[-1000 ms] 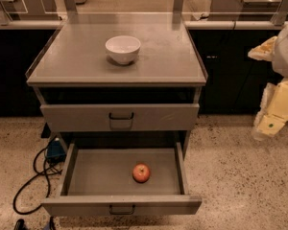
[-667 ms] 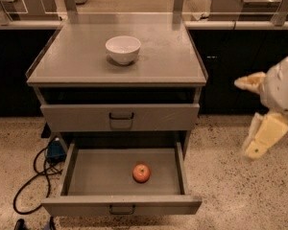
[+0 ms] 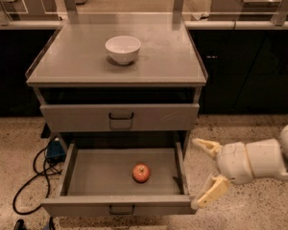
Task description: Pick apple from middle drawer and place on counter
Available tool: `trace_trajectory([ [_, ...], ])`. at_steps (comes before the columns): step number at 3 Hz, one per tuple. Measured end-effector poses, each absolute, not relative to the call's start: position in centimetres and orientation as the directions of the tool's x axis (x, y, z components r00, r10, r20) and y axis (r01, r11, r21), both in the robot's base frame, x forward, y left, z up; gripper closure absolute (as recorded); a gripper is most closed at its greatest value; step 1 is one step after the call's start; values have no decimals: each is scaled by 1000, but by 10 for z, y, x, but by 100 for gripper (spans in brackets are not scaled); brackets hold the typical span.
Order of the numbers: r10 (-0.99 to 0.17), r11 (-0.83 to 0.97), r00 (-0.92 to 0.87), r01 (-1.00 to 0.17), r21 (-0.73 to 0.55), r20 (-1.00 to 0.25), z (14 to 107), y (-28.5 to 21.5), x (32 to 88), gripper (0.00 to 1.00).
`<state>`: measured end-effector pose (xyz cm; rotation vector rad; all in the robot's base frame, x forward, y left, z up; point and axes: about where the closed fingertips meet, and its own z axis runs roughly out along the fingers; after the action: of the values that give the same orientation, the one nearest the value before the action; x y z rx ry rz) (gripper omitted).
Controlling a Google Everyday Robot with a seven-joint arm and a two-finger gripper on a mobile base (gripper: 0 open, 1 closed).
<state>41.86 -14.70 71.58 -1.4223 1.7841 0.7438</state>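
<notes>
The small red apple lies on the floor of the middle drawer, which is pulled out and open at the bottom of the grey cabinet. The upper drawer above it is closed. The counter is the cabinet's flat grey top. My gripper is at the lower right, just outside the drawer's right front corner, level with the drawer and to the right of the apple. Its two cream fingers are spread apart and hold nothing.
A white bowl stands on the counter, near the centre. Dark cables and a blue box lie on the speckled floor left of the cabinet. Dark cabinets run along the back on both sides.
My arm has swung down and to the left, from high beside the cabinet's right side to the open drawer's right front corner. The apple and the bowl have not moved.
</notes>
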Motion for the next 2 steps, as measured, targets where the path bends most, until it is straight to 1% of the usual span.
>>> trace_trajectory([
  [1, -461, 211, -144, -976, 50, -876, 642, -100, 420, 0],
  [2, -509, 230, -192, -970, 82, -839, 584, -61, 436, 0],
])
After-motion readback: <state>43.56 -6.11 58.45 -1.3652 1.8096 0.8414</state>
